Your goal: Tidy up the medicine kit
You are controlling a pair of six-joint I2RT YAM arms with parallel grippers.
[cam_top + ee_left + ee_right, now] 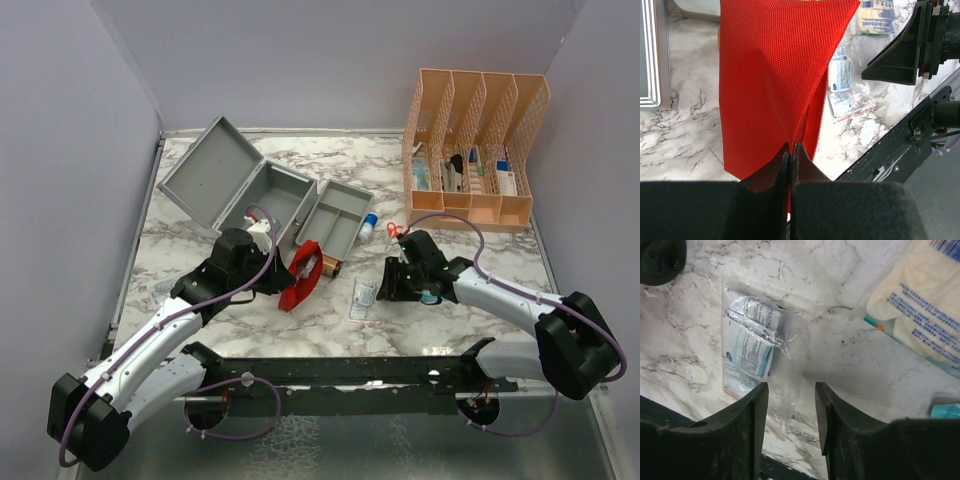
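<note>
The grey metal medicine kit (262, 192) stands open at the back left, lid (210, 170) tilted up, with its grey divided tray (337, 217) lying out beside it on the right. My left gripper (791, 147) is shut on the edge of the red pouch (770, 75), holding it lifted; it also shows in the top view (303, 272). My right gripper (791, 390) is open, its jaws low over the corner of a clear plastic bag with a blue-and-white packet (751, 342), seen on the marble in the top view (364, 294).
A peach slotted organizer (475, 150) with packets stands at the back right. A small blue-capped bottle (369, 224) lies by the tray. A cream packet with blue print (925, 305) lies right of my right gripper. A black rail (340, 370) runs along the near edge.
</note>
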